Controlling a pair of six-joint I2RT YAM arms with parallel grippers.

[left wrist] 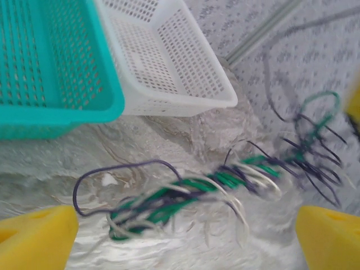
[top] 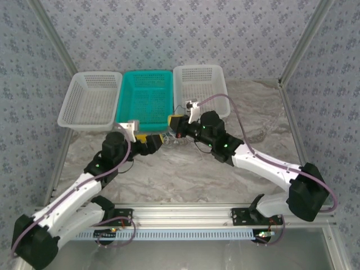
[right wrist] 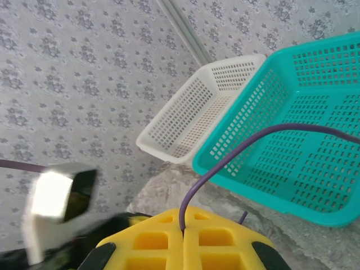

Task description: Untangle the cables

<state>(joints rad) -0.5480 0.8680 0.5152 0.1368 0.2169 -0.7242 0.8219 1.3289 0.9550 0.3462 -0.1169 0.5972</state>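
- Tension is what I would manage first: my right gripper is pinched fully shut on one dark purple cable. It rises from the seam between the fingers and arcs off toward 2 o'clock in the right wrist view.
- My left gripper stands wide apart and holds nothing. Its yellow fingertips sit at 7 and 5 o'clock of the left wrist view.
- The cables lie on the marbled surface between and just beyond those fingertips. They form a twist of green, whitish and dark purple strands running from 7 toward 2 o'clock, in front of the teal basket and the white basket.
- To do this well, I judge the left should close on the green-and-white mass at the 7 o'clock end and anchor it. The right can then draw its purple strand out slowly along the line of the twist, with no jerk.
- Grabbing the loose purple loop at 9 o'clock instead would likely tighten the knot.
- Hard to read: the 2 o'clock end of the tangle is blurred, so the crossings there cannot be counted.
- I cannot tell which purple strand in the bundle is the one my right holds, as the picture edge cuts it off.
- From above, the tangle between the two grippers is too small to trace.
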